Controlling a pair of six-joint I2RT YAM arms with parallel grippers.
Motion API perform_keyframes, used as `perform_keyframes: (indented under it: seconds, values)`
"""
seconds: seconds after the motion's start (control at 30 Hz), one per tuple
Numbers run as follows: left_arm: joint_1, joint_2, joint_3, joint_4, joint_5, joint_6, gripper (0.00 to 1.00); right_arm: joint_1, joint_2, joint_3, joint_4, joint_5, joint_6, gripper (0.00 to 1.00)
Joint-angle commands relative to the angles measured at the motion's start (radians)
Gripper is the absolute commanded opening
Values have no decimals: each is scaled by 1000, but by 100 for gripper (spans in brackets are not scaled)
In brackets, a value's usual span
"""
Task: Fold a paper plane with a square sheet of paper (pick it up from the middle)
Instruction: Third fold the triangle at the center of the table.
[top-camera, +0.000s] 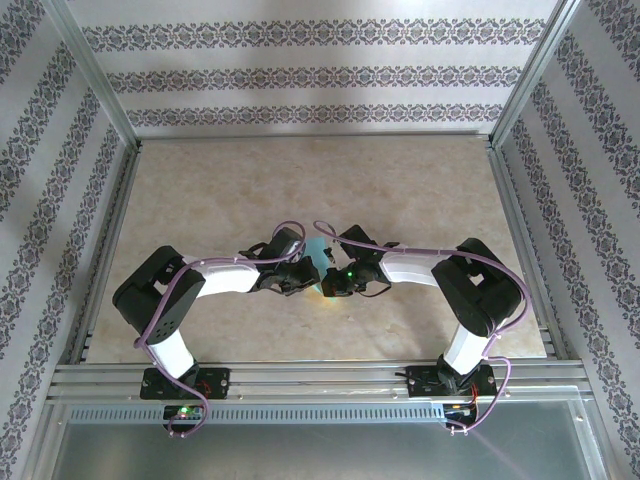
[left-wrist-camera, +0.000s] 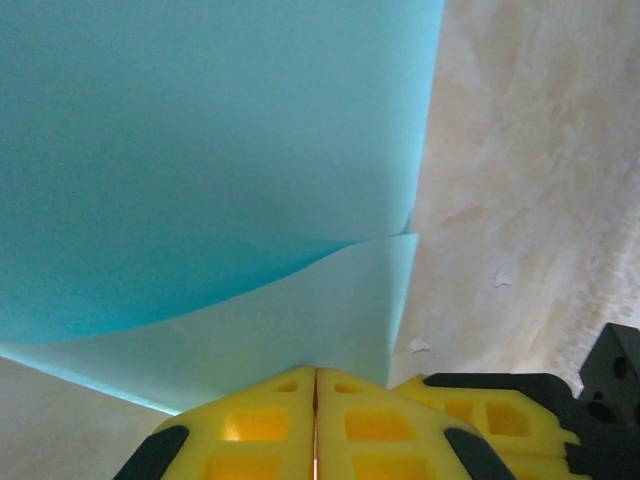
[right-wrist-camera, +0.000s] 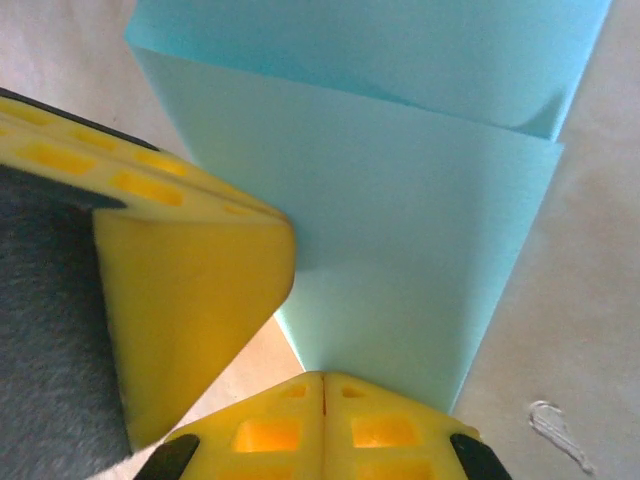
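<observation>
The paper plane (top-camera: 320, 258) is a folded light-blue sheet held between the two arms at the middle of the table. My left gripper (left-wrist-camera: 316, 372) has its yellow fingers pressed together on the paper's near edge, and layered folds (left-wrist-camera: 200, 150) spread out above them. My right gripper (right-wrist-camera: 323, 377) is also shut, pinching a narrow lower corner of the paper (right-wrist-camera: 400, 250). From above, the left gripper (top-camera: 300, 276) and right gripper (top-camera: 334, 281) almost touch. The left gripper's yellow finger (right-wrist-camera: 190, 290) crowds the left of the right wrist view.
The beige marbled tabletop (top-camera: 320, 180) lies beneath and around the paper. Aluminium frame rails (top-camera: 300, 375) run along the near edge, and patterned walls enclose the sides and back. A small white smear (right-wrist-camera: 555, 430) marks the table near the right gripper.
</observation>
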Motion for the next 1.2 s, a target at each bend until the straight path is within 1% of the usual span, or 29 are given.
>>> perform_keyframes:
  seconds: [0.0, 0.23, 0.43, 0.6, 0.8, 0.97, 1.1, 1.17]
  values:
    - [9, 10, -30, -26, -45, 27, 8, -4, 36, -3, -85, 62, 7, 3]
    - [48, -13, -88, -12, -82, 30, 8, -4, 47, 4, -102, 74, 14, 3]
    - [114, -33, -110, -23, -88, 66, 8, -3, 55, 7, -125, 88, 14, 3]
    - [172, -57, -115, -70, -97, 102, 8, -4, 61, 9, -138, 102, 19, 3]
    - [213, -113, -143, -118, -120, 152, 8, -2, 69, 9, -137, 105, 32, 3]
    - [247, -189, -143, -152, -124, 182, 9, -1, 69, 4, -121, 110, 55, 3]
    - [248, -266, -92, -187, -124, 197, 10, 4, 61, -3, -61, 111, 120, 3]
    - [244, -288, -88, -156, -106, 180, 10, 11, 60, 5, -25, 115, 166, 2]
